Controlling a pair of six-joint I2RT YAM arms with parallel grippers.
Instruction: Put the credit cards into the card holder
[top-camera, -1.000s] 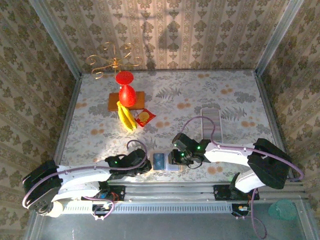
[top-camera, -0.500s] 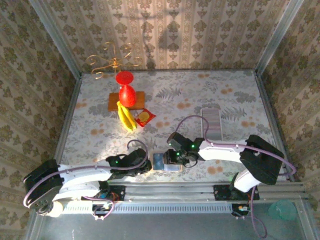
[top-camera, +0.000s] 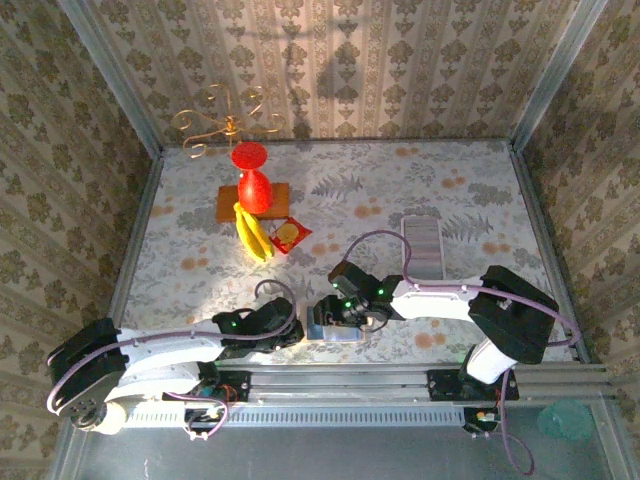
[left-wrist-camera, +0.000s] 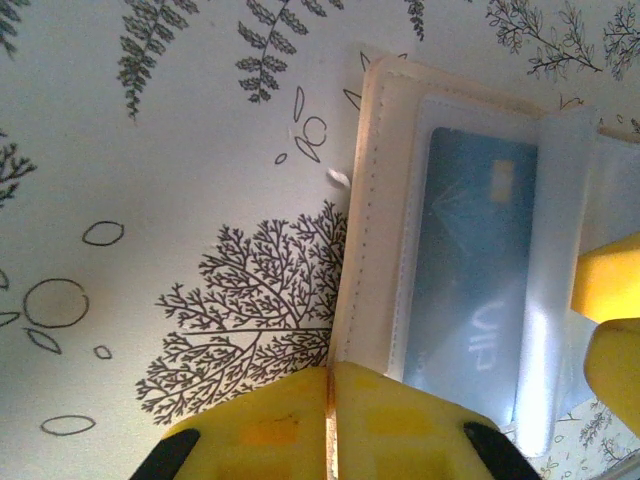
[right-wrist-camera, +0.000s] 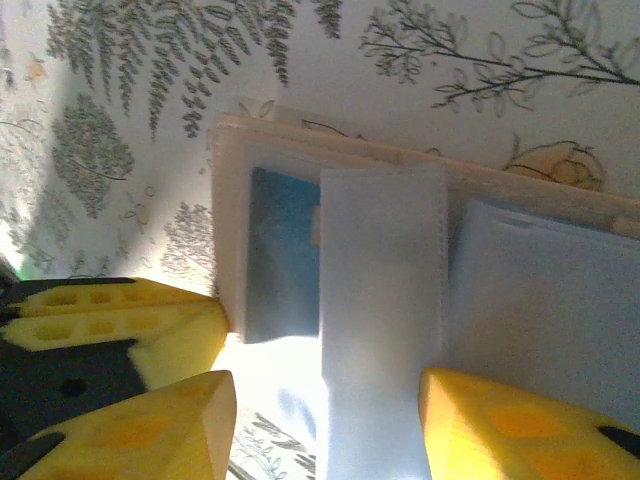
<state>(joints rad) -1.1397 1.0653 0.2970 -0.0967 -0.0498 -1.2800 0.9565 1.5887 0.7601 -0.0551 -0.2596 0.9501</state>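
left hand (left-wrist-camera: 330, 400) is pinched shut on the wallet (left-wrist-camera: 365, 200) edge. right hand (right-wrist-camera: 325, 405) gapes wide and empty, astride the clear flap (right-wrist-camera: 385, 300). blue card (right-wrist-camera: 280, 250) sits pocketed just ahead of it. best to ease the flap down slowly.

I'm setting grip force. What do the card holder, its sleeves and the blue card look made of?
Card holder: cream leather or faux leather, matte, with a stitched edge.
Sleeves: thin flexible plastic, frosted-translucent; the card shows through one.
Blue card: probably stiff plastic, smooth, with pale printed markings.
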